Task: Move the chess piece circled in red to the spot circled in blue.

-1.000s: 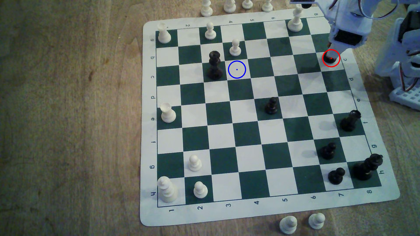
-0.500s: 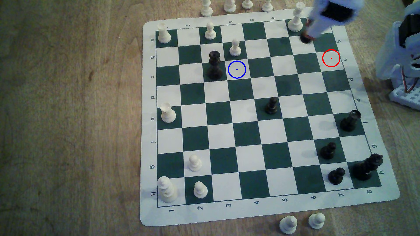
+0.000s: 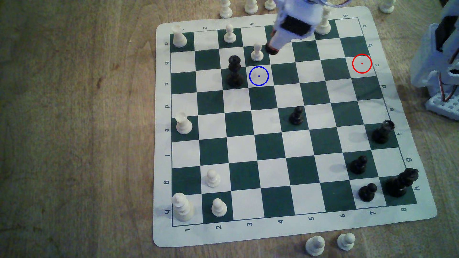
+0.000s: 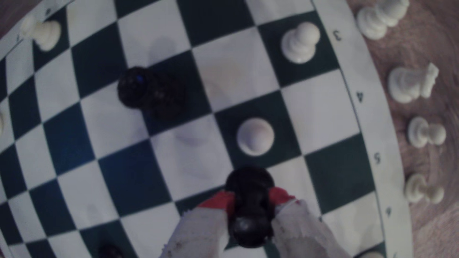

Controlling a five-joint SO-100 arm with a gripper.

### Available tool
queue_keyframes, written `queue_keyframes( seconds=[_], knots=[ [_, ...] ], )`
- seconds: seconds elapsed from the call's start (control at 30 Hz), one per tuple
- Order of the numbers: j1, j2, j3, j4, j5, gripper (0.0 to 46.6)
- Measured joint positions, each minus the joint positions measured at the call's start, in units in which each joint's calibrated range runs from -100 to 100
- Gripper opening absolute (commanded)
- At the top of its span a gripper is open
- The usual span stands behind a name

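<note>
**A:** Black pawn (image 3: 272,49) is hanging above the board (image 3: 407,224) in the exterior view, just to that view's right of a white pawn (image 3: 257,52), up and right of the blue ring (image 3: 258,76). Anything readable on there?

**B:** Edge markings: numbers 1 to 8 running along the near border, letters a to h down the sides. No brand showing anywhere.

**A:** And the fingers (image 4: 250,201)?

**B:** Red-tipped and white, they're clamping the pawn (image 4: 249,206) at its narrow waist from both sides. It's looking glossy and dark with a wide round base. The red ring (image 3: 362,63) is sitting on a white square well off to the exterior view's right.
</note>
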Motion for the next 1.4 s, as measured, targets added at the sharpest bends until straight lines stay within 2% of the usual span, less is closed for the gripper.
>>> queue_keyframes(
  seconds=[0.23,0.67,1.27,1.4],
  knots=[
    [-1.62,6.95,-7.32,0.0,-1.07,1.5],
    [-5.97,10.14,-8.04,0.88,-1.37,1.1],
    [-5.09,14.08,-8.22,-1.35,-1.37,1.4],
    [-5.09,14.08,-8.22,-1.51,-1.37,2.7]
  ],
)
